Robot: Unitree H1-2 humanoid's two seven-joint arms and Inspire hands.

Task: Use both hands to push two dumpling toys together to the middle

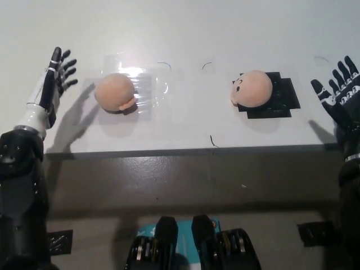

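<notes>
Two round peach dumpling toys lie apart on the white table (185, 28). The left dumpling toy (116, 92) rests on a patch of clear tape. The right dumpling toy (252, 88), with a small face on its left side, sits on a black tape patch (281, 95). My white left hand (50, 84) is raised at the table's left end, open, fingers spread, a short gap from the left toy. My black right hand (340, 93) is open at the right edge, well clear of the right toy.
The table's front edge (185, 151) runs across the middle of the view, with a darker lower surface beneath it. Small pen marks (212, 140) dot the table between the toys.
</notes>
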